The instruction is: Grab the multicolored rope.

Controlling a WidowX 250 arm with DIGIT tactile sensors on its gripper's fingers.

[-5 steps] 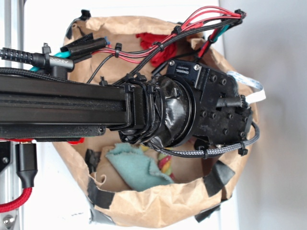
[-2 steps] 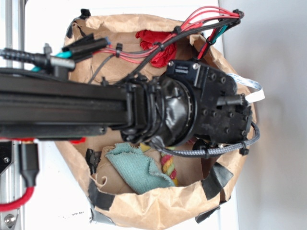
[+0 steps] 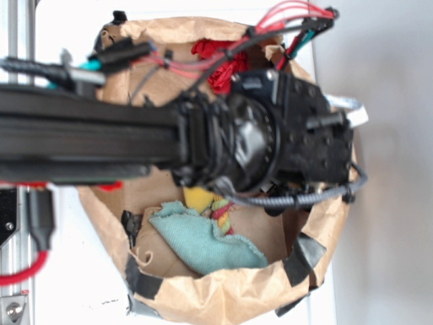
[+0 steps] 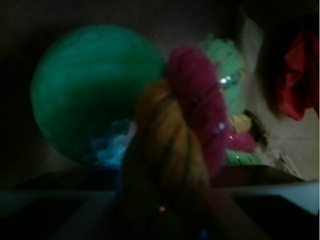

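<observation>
Here the multicolored rope (image 4: 175, 150) fills the wrist view's centre beside a green ball (image 4: 95, 92), low in the paper bag (image 3: 223, 298); the hand's closure cannot be told, so strands might slip free.

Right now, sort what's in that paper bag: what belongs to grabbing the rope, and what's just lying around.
Belongs to the job:
- multicolored rope
- gripper, hidden under the arm; state unclear

Just lying about:
- green ball
- teal cloth
- yellow sponge
- red fabric
- paper bag itself
</observation>
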